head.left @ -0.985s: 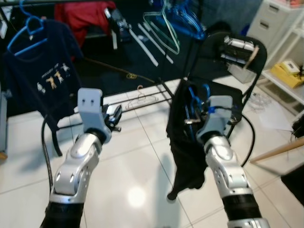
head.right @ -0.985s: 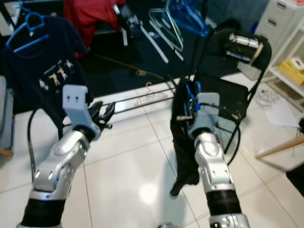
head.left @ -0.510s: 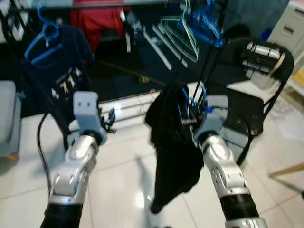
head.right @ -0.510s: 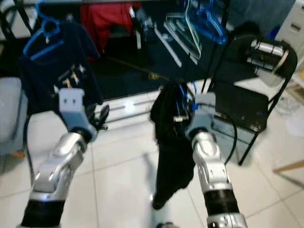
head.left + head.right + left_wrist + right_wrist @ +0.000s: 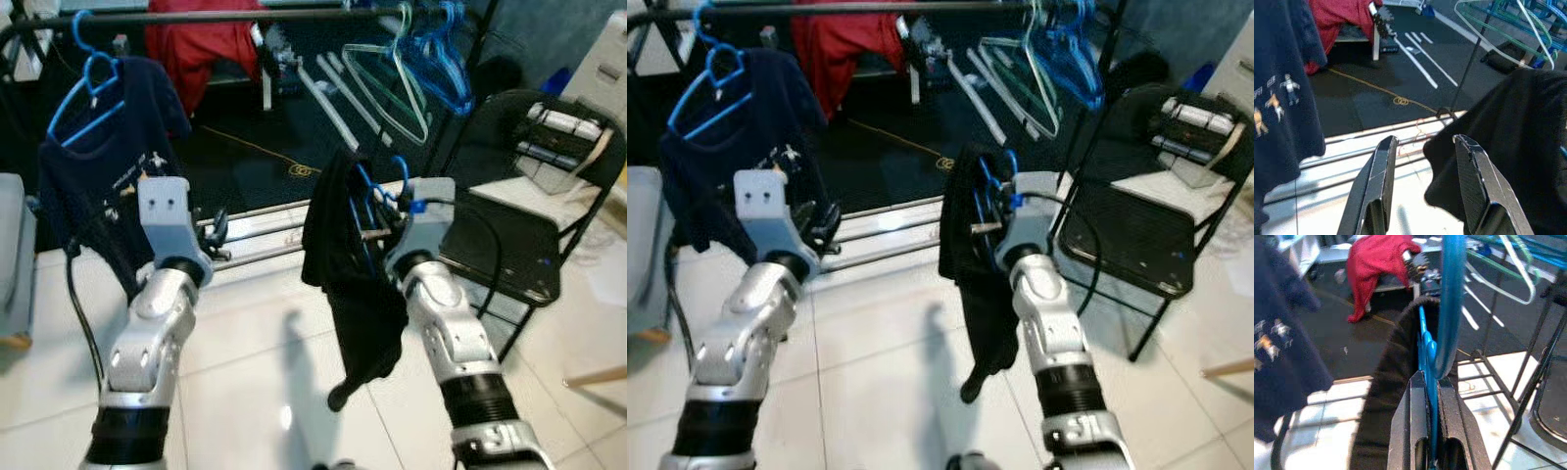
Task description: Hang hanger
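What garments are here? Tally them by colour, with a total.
navy shirt: 1
black garment: 1, on the hanger in the right hand
red cloth: 1
Total: 3

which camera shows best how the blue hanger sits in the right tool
The right wrist view: the blue hanger runs between the right tool's closed fingers. The eye views show its hook and part of its frame beside the black garment; the left wrist view shows just that garment.

Two silver jointed arms with pale grey wrist blocks (two small holes each), black ribbed cuffs, black cables
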{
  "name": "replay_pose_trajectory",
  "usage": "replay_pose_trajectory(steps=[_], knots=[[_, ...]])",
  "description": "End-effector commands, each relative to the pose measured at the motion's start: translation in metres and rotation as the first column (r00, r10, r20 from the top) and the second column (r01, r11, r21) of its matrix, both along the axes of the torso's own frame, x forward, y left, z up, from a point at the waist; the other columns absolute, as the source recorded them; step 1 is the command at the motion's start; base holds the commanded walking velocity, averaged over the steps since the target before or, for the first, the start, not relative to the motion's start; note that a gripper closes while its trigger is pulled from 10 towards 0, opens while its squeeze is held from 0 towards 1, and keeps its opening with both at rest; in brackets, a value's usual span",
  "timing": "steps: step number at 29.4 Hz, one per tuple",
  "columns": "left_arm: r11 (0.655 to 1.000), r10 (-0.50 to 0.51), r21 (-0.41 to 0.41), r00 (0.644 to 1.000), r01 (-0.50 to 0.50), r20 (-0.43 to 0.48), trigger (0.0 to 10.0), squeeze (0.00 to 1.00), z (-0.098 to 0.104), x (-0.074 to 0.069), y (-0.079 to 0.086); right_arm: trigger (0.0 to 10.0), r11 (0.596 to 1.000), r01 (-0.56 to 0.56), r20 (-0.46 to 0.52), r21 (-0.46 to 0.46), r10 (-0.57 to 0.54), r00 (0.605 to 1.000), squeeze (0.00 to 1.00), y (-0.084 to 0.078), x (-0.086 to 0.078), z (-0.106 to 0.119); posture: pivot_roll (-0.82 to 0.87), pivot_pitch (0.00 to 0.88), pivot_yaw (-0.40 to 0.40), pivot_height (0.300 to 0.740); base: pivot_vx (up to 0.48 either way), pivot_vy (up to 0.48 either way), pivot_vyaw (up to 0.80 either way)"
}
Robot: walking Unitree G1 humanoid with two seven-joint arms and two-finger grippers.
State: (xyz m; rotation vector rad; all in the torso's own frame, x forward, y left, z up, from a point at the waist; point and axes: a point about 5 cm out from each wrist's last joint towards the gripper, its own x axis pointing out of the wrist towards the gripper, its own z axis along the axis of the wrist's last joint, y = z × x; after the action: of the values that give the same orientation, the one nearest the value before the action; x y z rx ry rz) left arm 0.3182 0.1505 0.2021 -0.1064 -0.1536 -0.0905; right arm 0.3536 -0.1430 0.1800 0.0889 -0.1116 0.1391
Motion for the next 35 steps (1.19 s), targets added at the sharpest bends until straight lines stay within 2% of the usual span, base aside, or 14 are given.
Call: replay_pose_trajectory(steps=[1,4,5,9,13,14,18,22,25,29,31,35], knots=[[1.0,0.009,-0.006,1.0,-0.009,-0.007,10.0,0.0,-0.002,0.0,0.001,10.0,0.999,-0.015,0.053,0.047,0.012,0.999,0.0,0.003,0.001,0.015,-0.01,0.147,-0.09,0.74,0.416,0.0,0.0],[1.0,0.001,-0.004,1.0,-0.001,-0.011,10.0,0.0,-0.002,0.003,-0.002,10.0,0.999,-0.017,0.055,0.046,0.015,0.998,0.0,0.003,0.003,0.016,-0.01,0.167,-0.096,0.74,0.42,0.0,0.0],[1.0,-0.003,-0.003,1.0,0.003,-0.008,10.0,0.0,-0.002,0.003,-0.003,10.0,0.998,-0.02,0.049,0.054,0.017,0.999,0.0,0.003,0.002,0.014,-0.01,0.145,-0.087,0.74,0.416,0.0,0.0],[1.0,-0.007,-0.023,1.0,0.007,0.003,10.0,0.0,0.002,0.002,-0.003,10.0,0.994,-0.006,0.044,0.112,0.001,0.999,0.0,0.004,0.003,0.017,-0.01,0.136,-0.08,0.74,0.416,0.0,0.0],[1.0,-0.01,-0.021,1.0,0.01,0.001,10.0,0.0,0.001,0.003,-0.003,10.0,0.995,-0.01,0.044,0.102,0.005,0.999,0.0,0.005,0.004,0.018,-0.01,0.167,-0.087,0.74,0.418,0.0,0.4],[1.0,-0.002,-0.013,1.0,0.002,0.0,10.0,0.0,0.002,0.004,0.0,10.0,0.996,-0.051,0.06,0.079,0.047,0.997,0.0,0.011,0.004,0.019,0.0,0.146,-0.078,0.74,0.42,0.0,0.0],[1.0,0.015,0.001,1.0,-0.015,-0.011,10.0,0.0,-0.003,0.005,0.003,10.0,0.994,-0.083,0.065,0.065,0.079,0.995,0.0,0.016,0.004,0.018,-0.01,0.168,-0.083,0.74,0.418,0.0,0.0],[1.0,0.013,-0.012,1.0,-0.013,0.002,10.0,0.0,0.002,0.001,0.003,10.0,0.992,-0.096,0.071,0.086,0.09,0.993,0.0,0.018,0.003,0.02,0.0,0.121,-0.078,0.74,0.42,0.0,0.0],[1.0,0.013,-0.011,1.0,-0.013,0.005,10.0,0.0,0.004,0.003,0.004,10.0,0.992,-0.101,0.073,0.07,0.096,0.993,0.0,0.019,0.005,0.023,0.0,0.171,-0.081,0.74,0.417,0.0,0.0],[1.0,0.011,-0.003,1.0,-0.011,0.001,10.0,0.0,0.003,0.003,0.006,10.0,0.992,-0.127,0.063,0.003,0.126,0.99,0.0,0.024,0.003,0.019,0.0,0.123,-0.067,0.74,0.416,0.0,0.8],[1.0,0.009,0.005,1.0,-0.009,0.005,10.0,0.0,0.006,0.006,0.007,10.0,0.991,-0.137,0.056,0.003,0.137,0.989,0.0,0.026,0.003,0.019,0.0,0.164,-0.067,0.74,0.416,0.0,0.8],[1.0,0.01,0.008,1.0,-0.01,0.005,10.0,0.0,0.006,0.007,0.008,10.0,0.99,-0.14,0.052,0.002,0.139,0.989,0.0,0.027,0.004,0.018,0.0,0.178,-0.069,0.74,0.412,0.0,0.8]])
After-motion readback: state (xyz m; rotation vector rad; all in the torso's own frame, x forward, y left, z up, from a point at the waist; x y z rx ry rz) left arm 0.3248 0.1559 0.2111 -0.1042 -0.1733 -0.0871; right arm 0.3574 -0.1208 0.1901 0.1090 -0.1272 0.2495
